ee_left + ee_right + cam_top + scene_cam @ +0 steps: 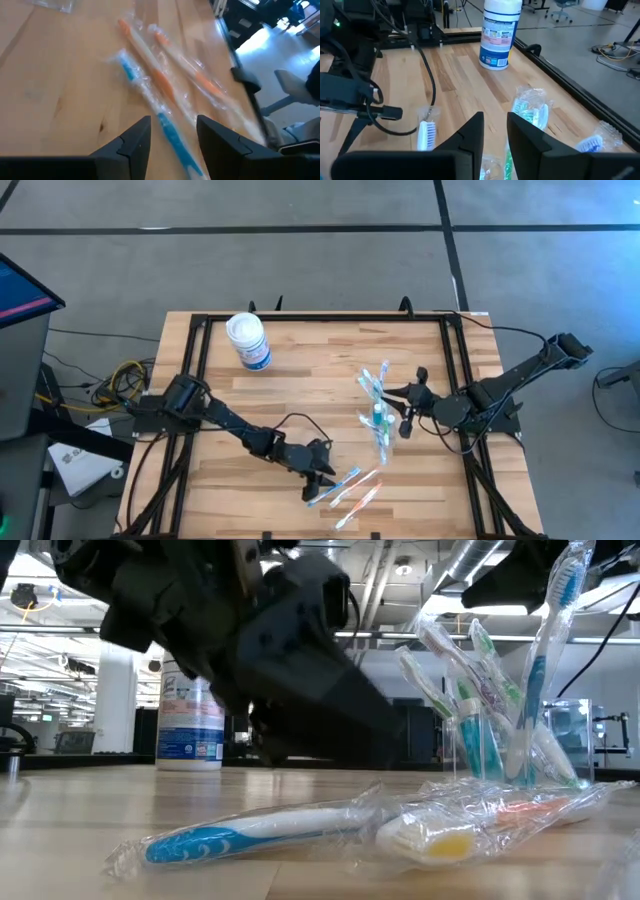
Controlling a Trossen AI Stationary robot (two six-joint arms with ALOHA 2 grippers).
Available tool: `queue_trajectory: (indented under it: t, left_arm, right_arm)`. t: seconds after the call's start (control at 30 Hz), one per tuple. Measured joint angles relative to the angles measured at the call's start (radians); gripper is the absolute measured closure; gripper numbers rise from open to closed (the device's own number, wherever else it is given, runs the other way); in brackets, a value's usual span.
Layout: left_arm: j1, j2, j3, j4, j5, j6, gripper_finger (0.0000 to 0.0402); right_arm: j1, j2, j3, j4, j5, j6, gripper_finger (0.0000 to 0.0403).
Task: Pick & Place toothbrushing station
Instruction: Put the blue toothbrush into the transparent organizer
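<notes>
Right wrist view: canister label's blue-and-red print seems unreadable.

Smooth pale wooden table with a matt black metal frame; toothbrushes sealed in crinkled, glossy clear plastic wrappers; white plastic canister bearing a paper-like label.

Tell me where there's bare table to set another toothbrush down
Bare wood lies left of the white canister and between it and the clear cup, also along the near left edge beside the left arm. It is crowded at the near edge, where wrapped toothbrushes lie by the left gripper, and around the right gripper.
</notes>
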Motion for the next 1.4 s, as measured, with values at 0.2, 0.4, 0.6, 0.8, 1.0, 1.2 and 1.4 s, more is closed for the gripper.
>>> queue_trajectory:
  t: [0.2,0.4,0.6,0.8,1.0,1.2,1.4]
  left_arm:
    - [0.019,0.037,0.012,-0.003,0.001,-0.007,0.0247]
    - [0.027,0.055,0.022,-0.008,0.001,-0.054,0.0247]
    - [0.025,0.074,0.055,-0.005,0.009,-0.063,0.0247]
    - [0.021,0.074,0.056,-0.009,0.01,-0.074,0.0247]
    - [0.018,0.074,0.056,-0.011,-0.003,-0.074,0.0247]
    - [0.018,0.074,0.056,-0.009,-0.011,-0.099,0.0247]
    - [0.008,0.074,0.056,-0.009,-0.029,-0.104,0.0247]
  right_arm:
    - [0.0,-0.006,0.03,-0.001,0.001,-0.017,0.0327]
    - [0.0,-0.006,0.034,-0.005,0.001,-0.017,0.0327]
    - [0.003,-0.005,0.034,-0.02,0.001,0.002,0.0327]
    - [0.003,-0.004,0.034,-0.057,-0.001,0.068,0.0327]
    - [0.015,-0.004,0.034,-0.086,-0.003,0.129,0.0327]
    - [0.036,-0.004,0.034,-0.078,-0.003,0.141,0.0327]
    - [0.041,-0.004,0.034,-0.072,-0.003,0.141,0.0327]
